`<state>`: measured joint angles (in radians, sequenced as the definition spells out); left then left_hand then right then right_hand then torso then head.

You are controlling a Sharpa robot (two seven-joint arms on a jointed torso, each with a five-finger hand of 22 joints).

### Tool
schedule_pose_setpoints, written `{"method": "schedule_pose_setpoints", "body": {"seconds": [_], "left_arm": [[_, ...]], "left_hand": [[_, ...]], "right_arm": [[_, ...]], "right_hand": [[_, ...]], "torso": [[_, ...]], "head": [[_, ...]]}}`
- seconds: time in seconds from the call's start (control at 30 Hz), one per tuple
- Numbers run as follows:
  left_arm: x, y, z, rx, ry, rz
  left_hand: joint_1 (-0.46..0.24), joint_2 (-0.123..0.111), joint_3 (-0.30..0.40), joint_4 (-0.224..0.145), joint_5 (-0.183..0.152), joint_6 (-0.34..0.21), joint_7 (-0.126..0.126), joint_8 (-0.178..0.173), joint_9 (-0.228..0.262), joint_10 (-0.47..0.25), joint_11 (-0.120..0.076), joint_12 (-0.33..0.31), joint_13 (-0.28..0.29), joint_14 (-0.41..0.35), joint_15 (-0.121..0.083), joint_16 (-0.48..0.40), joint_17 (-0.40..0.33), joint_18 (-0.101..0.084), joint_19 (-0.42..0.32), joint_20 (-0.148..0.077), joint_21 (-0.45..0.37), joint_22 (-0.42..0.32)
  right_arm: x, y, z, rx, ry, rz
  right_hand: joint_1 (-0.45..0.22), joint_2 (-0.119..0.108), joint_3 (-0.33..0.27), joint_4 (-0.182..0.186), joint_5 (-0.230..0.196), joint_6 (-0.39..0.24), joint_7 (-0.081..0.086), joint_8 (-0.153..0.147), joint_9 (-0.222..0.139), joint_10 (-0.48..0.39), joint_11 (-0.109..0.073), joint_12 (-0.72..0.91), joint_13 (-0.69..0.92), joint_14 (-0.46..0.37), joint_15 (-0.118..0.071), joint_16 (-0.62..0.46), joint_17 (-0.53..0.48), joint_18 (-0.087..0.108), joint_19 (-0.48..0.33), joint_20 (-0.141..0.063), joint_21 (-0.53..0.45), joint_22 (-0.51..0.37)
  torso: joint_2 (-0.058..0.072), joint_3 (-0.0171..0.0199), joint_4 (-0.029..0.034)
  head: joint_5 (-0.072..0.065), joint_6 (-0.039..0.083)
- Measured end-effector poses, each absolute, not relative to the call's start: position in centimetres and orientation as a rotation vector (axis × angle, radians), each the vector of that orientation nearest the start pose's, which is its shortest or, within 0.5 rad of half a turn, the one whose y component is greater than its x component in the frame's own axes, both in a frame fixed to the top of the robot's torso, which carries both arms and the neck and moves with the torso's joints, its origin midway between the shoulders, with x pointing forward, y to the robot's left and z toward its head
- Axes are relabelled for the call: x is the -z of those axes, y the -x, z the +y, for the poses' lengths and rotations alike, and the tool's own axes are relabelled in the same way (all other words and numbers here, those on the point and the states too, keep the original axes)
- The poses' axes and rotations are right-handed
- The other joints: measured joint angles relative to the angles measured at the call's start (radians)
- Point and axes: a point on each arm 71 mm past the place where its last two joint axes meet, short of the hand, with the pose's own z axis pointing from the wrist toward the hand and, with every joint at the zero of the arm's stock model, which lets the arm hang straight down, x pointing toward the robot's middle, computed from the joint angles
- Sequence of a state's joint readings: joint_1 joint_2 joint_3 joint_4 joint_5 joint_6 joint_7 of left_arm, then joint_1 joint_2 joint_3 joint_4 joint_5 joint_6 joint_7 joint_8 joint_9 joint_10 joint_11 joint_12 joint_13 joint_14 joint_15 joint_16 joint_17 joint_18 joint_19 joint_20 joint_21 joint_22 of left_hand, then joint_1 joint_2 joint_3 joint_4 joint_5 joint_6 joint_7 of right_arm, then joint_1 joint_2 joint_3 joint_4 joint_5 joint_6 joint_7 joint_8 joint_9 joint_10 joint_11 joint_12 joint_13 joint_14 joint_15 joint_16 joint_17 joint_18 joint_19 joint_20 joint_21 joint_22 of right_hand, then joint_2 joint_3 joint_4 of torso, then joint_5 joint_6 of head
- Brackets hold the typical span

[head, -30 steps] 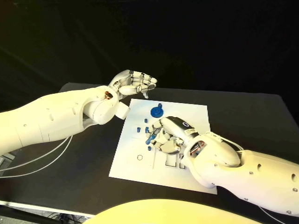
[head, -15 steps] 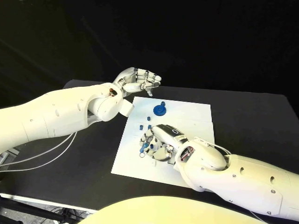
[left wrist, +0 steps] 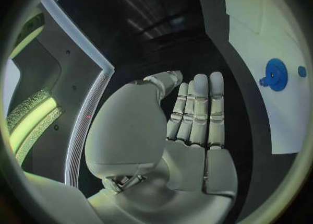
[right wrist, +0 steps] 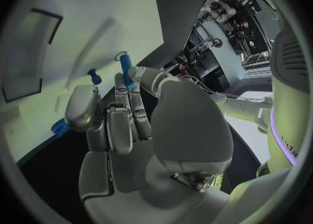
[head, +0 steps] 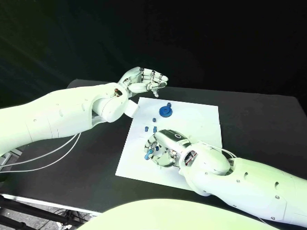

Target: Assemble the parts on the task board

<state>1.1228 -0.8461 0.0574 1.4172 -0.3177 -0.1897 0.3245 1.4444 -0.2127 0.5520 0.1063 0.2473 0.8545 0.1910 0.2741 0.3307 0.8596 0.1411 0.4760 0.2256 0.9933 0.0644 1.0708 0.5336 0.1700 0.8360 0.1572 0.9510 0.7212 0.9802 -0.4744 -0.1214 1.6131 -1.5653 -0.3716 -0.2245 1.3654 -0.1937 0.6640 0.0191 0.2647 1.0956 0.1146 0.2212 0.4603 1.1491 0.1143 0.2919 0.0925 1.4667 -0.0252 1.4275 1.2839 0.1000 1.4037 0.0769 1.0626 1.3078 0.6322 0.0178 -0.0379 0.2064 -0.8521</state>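
The white task board (head: 195, 120) lies in the middle of the black table. My right hand (head: 168, 147) is held above the board's near left part and pinches a blue peg (right wrist: 125, 71) between thumb and a finger; the peg (head: 150, 152) points at a small ring mark (right wrist: 120, 54) on the board (right wrist: 78, 20). A round blue disc (head: 165, 111) sits at the board's far end, and three short blue pegs (head: 151, 129) stand between it and my right hand. My left hand (head: 145, 81) hangs above the board's far left corner, fingers curled in, holding nothing.
A rectangular outline (right wrist: 33, 57) is marked on the board beside my right hand. Another small blue piece (right wrist: 60, 126) lies near its thumb side. The left wrist view shows the disc (left wrist: 276, 74) on the board (left wrist: 274, 31). Black table surrounds the board.
My right hand has drawn toward the board's near left part, carrying the blue peg with it. The left hand has stayed in place above the far corner.
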Motion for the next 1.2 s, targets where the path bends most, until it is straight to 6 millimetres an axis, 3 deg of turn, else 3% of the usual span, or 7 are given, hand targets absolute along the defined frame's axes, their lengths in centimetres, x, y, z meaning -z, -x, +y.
{"method": "schedule_pose_setpoints", "body": {"seconds": [0.97, 1.13, 1.2], "left_arm": [[18.82, -50.18, 23.50, 1.457, 0.853, 1.538], [18.82, -50.17, 23.50, 1.457, 0.853, 1.538], [18.81, -50.17, 23.50, 1.457, 0.853, 1.538]], "left_hand": [[0.000, 0.000, 0.000, 0.000, 0.000, 0.000, 0.000, 0.000, 0.000, 0.000, 0.000, 0.000, 0.000, 0.000, 0.000, 0.000, 0.000, 0.000, 0.000, 0.000, 0.000, 0.000], [0.000, 0.000, 0.000, 0.000, 0.000, 0.000, 0.000, 0.004, -0.001, 0.000, 0.000, 0.000, -0.001, 0.000, 0.000, 0.000, -0.001, 0.000, 0.000, 0.000, -0.004, 0.000], [0.000, 0.000, 0.000, 0.000, 0.000, 0.000, 0.000, 0.004, -0.001, 0.000, 0.000, 0.000, -0.001, 0.000, 0.000, 0.000, -0.001, 0.000, 0.000, 0.000, -0.004, 0.000]], "right_arm": [[27.58, -35.81, 0.62, -0.940, 0.355, 1.775], [27.62, -35.78, 0.76, -0.943, 0.368, 1.780], [27.64, -35.82, 0.79, -0.944, 0.374, 1.786]], "right_hand": [[0.001, -0.001, -0.002, -0.001, -0.001, 0.001, 0.004, 0.000, 0.002, 0.000, 0.000, -0.003, 0.029, 0.000, 0.000, 0.000, -0.002, 0.000, 0.000, 0.000, -0.004, 0.000], [0.001, -0.002, -0.018, -0.006, -0.001, -0.042, 0.021, -0.017, 0.011, -0.011, -0.011, -0.030, 0.033, 0.000, 0.005, 0.000, -0.003, 0.000, -0.005, 0.005, -0.019, 0.000], [-0.011, -0.013, -0.031, -0.007, 0.004, -0.060, 0.024, -0.028, 0.008, -0.019, -0.019, -0.043, 0.029, -0.001, 0.011, 0.000, -0.003, 0.000, -0.008, 0.008, -0.021, 0.000]], "torso": [[-0.001, -0.0008, 0.0007], [-0.001, -0.0014, 0.0003], [-0.001, -0.0014, 0.0000]], "head": [[0.009, -0.010], [0.009, -0.012], [0.009, -0.012]]}}
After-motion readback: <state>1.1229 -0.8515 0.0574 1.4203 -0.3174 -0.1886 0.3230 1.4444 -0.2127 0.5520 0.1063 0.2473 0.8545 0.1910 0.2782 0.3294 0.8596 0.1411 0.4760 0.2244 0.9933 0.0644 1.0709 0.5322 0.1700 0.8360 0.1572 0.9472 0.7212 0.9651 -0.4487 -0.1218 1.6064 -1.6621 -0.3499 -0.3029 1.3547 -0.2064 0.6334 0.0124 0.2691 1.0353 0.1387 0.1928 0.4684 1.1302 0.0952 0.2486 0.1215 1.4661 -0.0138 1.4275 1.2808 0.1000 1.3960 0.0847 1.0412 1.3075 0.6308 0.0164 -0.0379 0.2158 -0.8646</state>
